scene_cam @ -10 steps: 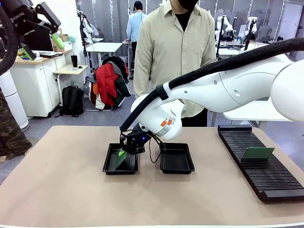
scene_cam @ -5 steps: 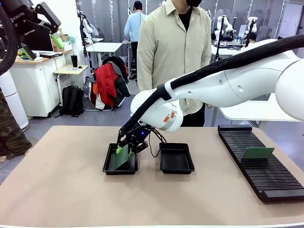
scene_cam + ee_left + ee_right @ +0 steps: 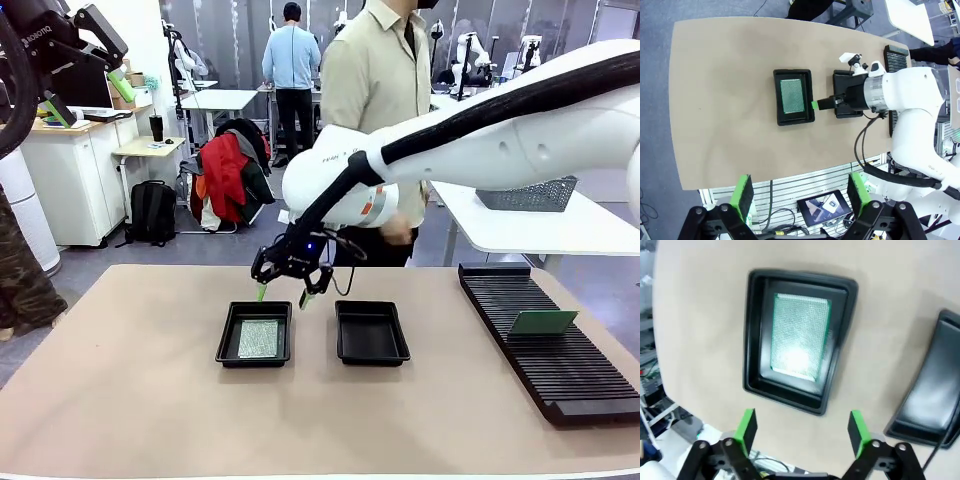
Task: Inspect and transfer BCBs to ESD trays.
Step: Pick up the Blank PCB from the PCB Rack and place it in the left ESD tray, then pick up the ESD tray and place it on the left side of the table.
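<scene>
R pincer (image 3: 283,295): jaws spread wide, empty, hovering above table by right edge of left ESD tray (image 3: 222,352)
L pincer (image 3: 801,192): jaws spread, empty, high over table (image 3: 715,100)
BCB (image 3: 263,338): flat on left tray floor, speckled face up; right tray (image 3: 345,352) bare
2nd BCB (image 3: 541,322): propped on edge in slotted rack (image 3: 580,390), far right
Handling: prob light, thin, stiff, face delicate; pinch by edges, e.g. rack board's free top edge

The right arm (image 3: 500,160) is white, with a black ribbed hose (image 3: 520,104) along it and orange marks (image 3: 375,206) by the wrist. The right claw (image 3: 283,296) is black, its pads (image 3: 261,292) green. The person (image 3: 375,70) wears a beige shirt.
</scene>
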Available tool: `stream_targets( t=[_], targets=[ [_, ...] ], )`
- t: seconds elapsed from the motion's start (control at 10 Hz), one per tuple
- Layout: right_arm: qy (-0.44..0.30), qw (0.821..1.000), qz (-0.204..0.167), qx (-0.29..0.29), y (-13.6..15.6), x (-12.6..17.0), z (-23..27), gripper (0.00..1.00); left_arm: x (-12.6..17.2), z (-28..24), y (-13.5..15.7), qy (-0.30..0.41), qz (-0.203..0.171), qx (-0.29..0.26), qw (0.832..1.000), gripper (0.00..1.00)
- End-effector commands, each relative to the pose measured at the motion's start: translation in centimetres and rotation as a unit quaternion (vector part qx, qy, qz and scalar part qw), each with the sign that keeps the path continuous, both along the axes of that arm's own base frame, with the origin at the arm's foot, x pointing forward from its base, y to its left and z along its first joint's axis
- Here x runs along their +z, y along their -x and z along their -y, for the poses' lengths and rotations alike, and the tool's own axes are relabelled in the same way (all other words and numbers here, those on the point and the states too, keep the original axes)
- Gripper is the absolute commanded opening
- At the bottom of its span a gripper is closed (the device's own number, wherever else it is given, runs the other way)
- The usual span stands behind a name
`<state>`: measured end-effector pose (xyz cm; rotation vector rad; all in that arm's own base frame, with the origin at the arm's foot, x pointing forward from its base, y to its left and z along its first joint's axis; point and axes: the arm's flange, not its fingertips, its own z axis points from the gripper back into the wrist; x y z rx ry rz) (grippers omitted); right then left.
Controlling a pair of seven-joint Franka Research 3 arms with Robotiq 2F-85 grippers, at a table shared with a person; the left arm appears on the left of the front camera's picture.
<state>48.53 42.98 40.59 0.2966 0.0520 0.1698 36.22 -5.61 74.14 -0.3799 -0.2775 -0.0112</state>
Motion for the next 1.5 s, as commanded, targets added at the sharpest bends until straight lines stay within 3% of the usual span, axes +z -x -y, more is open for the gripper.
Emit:
stream_targets(
  t=[0.0, 0.5, 0.6, 1.4],
  targets=[
    [0.056, 0.998, 0.003, -0.001, 0.4, 2.4, -0.8, 1.0, -0.2, 0.0, 0.1, 0.0, 0.0, 0.0, 1.0, 1.0],
    [0.101, 0.995, 0.017, -0.014, 0.4, 6.4, -0.8, 1.0, -0.2, 0.0, 0.1, 0.0, 0.0, 0.0, 1.0, 1.0],
    [0.078, 0.997, 0.007, 0.009, 0.8, 5.6, -0.2, 1.0, -0.2, 0.0, 0.1, 0.0, 0.0, 0.0, 1.0, 1.0],
    [0.078, 0.997, 0.007, 0.009, 0.8, 5.6, -0.2, 1.0, -0.2, 0.0, 0.1, 0.0, 0.0, 0.0, 1.0, 1.0]
  ],
)
